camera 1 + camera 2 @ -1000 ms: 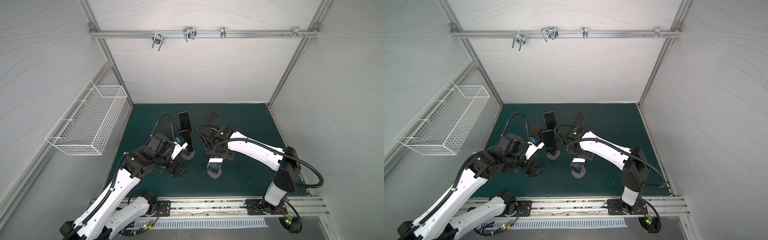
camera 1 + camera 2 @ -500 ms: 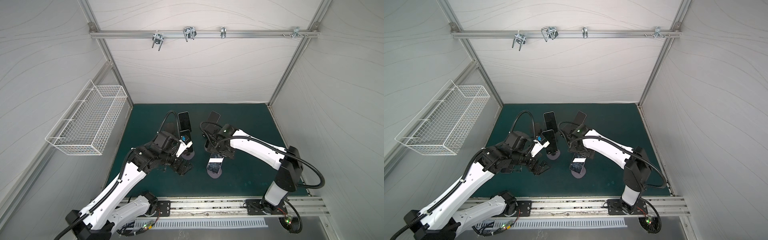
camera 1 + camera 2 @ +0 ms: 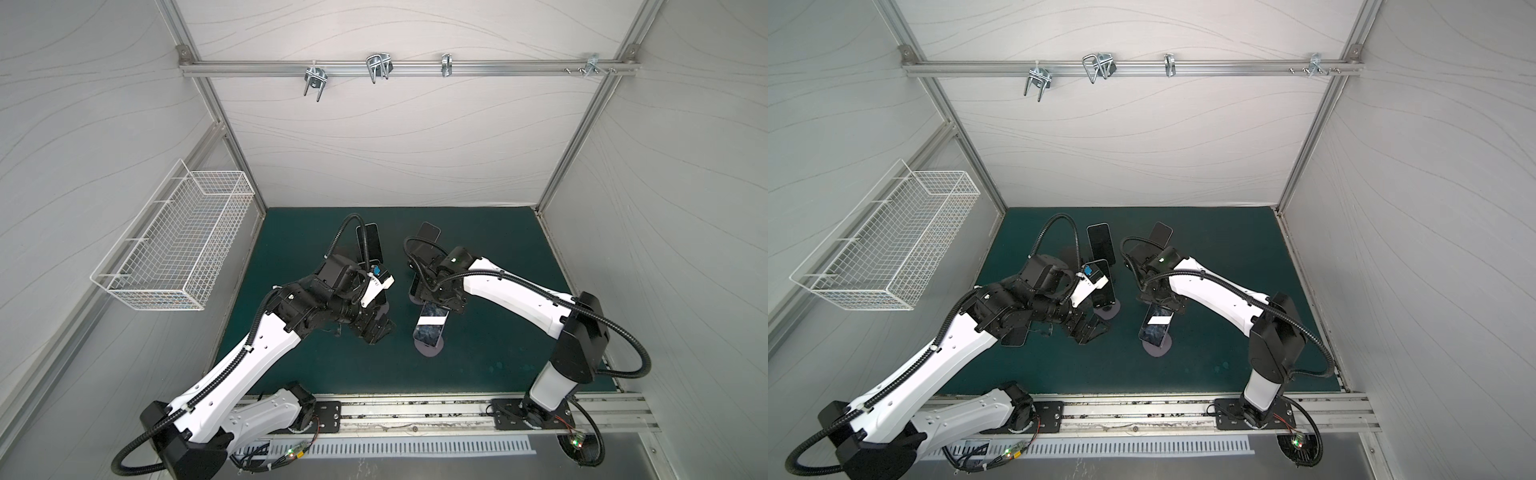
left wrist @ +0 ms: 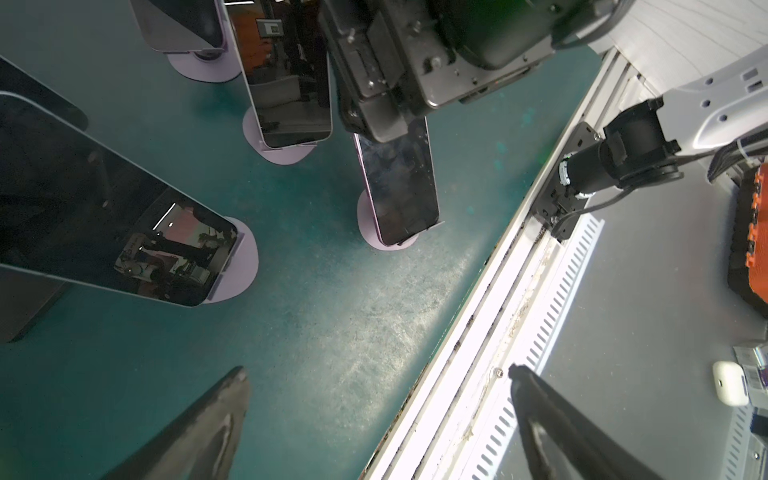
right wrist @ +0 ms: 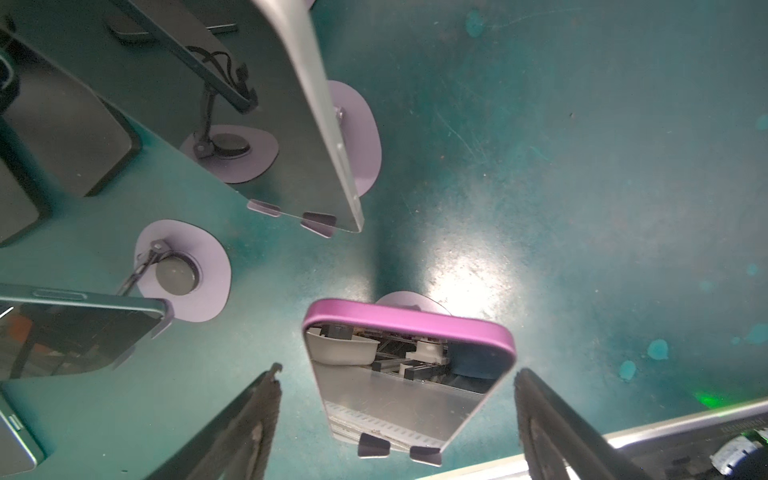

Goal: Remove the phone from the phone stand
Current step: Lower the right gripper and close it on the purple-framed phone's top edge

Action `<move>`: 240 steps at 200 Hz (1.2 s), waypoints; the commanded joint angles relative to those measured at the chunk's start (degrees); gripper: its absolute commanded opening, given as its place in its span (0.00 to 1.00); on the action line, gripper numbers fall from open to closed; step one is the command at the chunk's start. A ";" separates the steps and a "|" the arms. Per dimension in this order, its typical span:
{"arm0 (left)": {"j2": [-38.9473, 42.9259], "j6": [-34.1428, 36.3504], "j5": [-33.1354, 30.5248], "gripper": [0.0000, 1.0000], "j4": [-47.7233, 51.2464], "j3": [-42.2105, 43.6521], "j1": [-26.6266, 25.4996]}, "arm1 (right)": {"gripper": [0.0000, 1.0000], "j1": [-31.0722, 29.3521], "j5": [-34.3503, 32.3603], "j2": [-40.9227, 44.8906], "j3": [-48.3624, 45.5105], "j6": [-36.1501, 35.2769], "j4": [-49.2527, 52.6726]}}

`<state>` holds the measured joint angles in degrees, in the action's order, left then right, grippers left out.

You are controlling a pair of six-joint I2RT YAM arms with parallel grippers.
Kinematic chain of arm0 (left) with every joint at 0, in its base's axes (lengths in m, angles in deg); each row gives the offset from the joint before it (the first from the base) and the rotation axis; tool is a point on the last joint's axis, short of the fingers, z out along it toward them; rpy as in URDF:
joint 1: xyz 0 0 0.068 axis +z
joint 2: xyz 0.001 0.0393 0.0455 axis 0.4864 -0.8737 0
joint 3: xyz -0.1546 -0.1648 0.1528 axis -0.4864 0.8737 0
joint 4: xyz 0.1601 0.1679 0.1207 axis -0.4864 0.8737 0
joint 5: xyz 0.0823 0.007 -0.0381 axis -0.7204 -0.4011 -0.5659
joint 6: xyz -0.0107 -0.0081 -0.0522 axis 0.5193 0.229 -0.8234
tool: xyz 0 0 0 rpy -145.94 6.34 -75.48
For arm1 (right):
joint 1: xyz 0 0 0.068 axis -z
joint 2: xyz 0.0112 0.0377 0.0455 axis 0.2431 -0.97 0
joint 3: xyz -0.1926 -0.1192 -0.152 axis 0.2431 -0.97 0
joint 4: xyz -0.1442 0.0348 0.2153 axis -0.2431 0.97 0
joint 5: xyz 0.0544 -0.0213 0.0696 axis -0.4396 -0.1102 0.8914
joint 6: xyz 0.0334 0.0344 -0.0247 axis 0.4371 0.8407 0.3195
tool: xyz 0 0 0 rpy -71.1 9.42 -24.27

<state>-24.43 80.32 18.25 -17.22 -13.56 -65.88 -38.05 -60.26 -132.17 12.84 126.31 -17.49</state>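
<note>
A dark green mat [image 3: 498, 257] floors a white-walled booth; a wire basket [image 3: 174, 245] hangs on the left wall. The phone [image 5: 409, 332], purple-edged with a mirror-glossy screen, leans on its lilac phone stand [image 3: 430, 353] mid-mat, nearer the front edge. The right gripper [image 5: 397, 372] straddles its top, fingers [image 5: 249, 415] clear of both sides; the left gripper [image 4: 376, 370] gapes wide, empty.

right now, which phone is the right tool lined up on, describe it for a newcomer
On the green mat, look toward the front rail, right of centre. The phone there leans on a lilac stand, between the fingers of the open right tool. Its magenta rim sets it apart; neighbours' edges look green or grey.
</note>
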 commanded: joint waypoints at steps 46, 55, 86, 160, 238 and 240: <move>-1.18 1.60 0.55 0.99 -0.38 -4.30 -3.08 | 0.87 0.61 -0.82 0.03 -1.46 1.75 0.59; -1.34 1.49 0.37 0.99 -0.39 -4.10 -3.15 | 0.87 0.66 -0.82 0.07 -1.73 1.62 0.52; -1.97 1.59 -0.47 0.98 -0.02 -3.87 -3.34 | 0.87 1.18 -0.37 0.29 -2.61 0.52 0.01; -2.49 1.23 -1.32 0.99 -0.19 -2.96 -3.72 | 0.84 2.32 1.52 0.78 -3.50 -1.13 -2.12; -1.80 1.34 -2.01 0.99 0.56 -2.43 -3.70 | 0.81 2.36 2.36 -0.20 -3.72 -1.48 -2.64; -1.76 1.33 -2.07 0.99 0.56 -2.46 -3.69 | 0.81 2.37 2.39 -0.15 -3.73 -1.48 -2.64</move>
<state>-26.77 80.43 16.87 -16.80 -15.58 -69.29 -36.04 -58.06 -132.17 9.34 124.65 -20.72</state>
